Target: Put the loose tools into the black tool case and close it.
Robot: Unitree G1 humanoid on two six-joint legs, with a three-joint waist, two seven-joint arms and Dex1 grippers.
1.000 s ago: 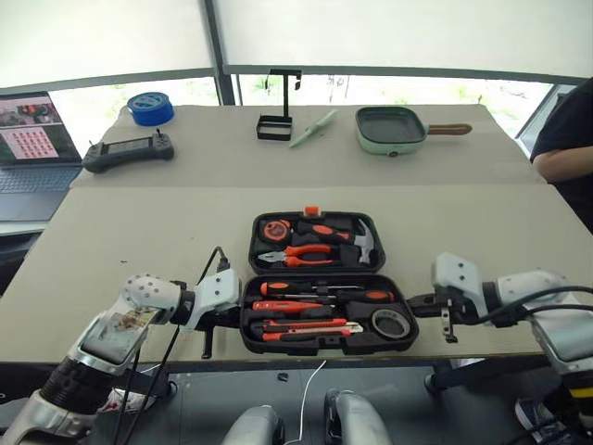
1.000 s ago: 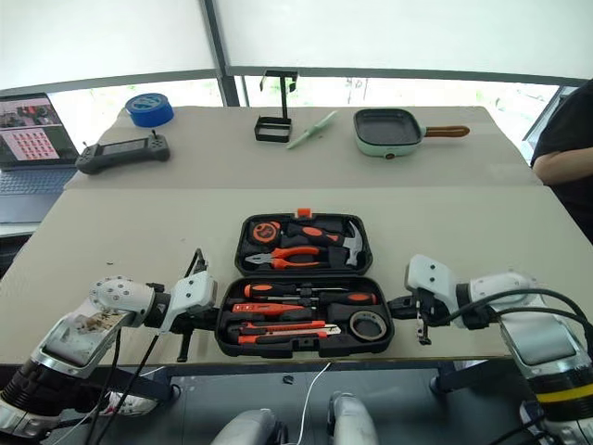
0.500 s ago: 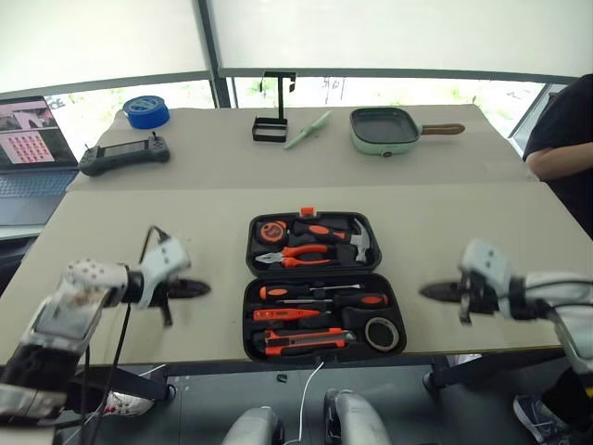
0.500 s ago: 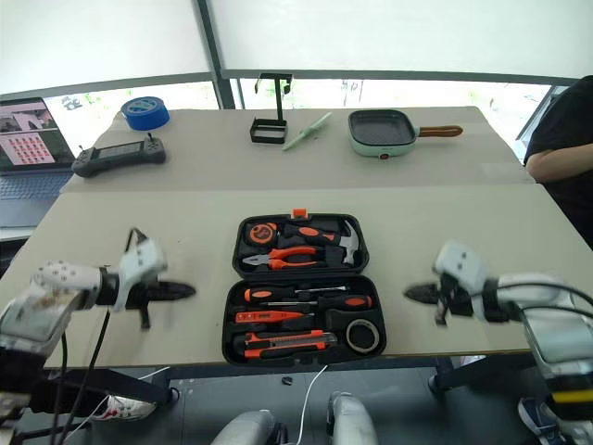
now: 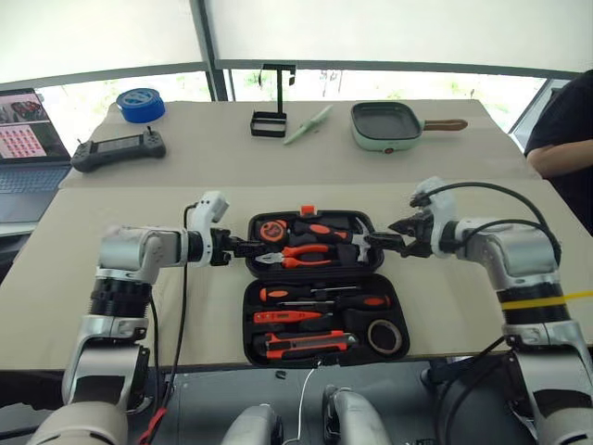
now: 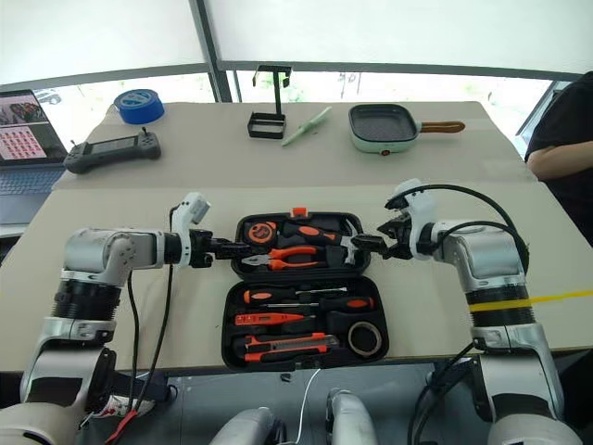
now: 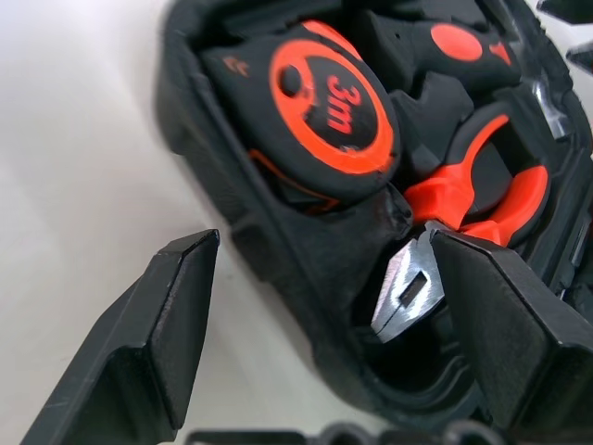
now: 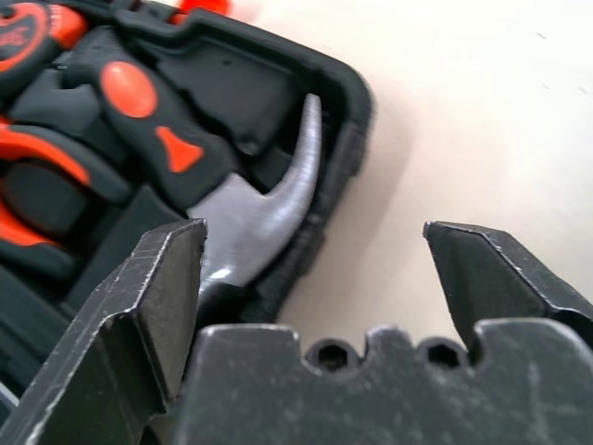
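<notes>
Head view: the black tool case (image 5: 315, 287) lies open on the table (image 5: 120, 232), tools seated inside. Left gripper (image 5: 248, 247) and right gripper (image 5: 382, 241) flank its far half.

Left wrist view: jaws wide, empty, astride the rim beside the tape measure (image 7: 315, 111).

Right wrist view: jaws wide, empty, astride the rim by the hammer (image 8: 255, 218).

Blue tape roll (image 5: 140, 104), black controller (image 5: 118, 152), green pan (image 5: 390, 126) on far table; laptop on separate surface at left.

Lab: laptop (image 5: 23, 139), controller (image 5: 119, 150), test tables (image 5: 463, 213)
</notes>
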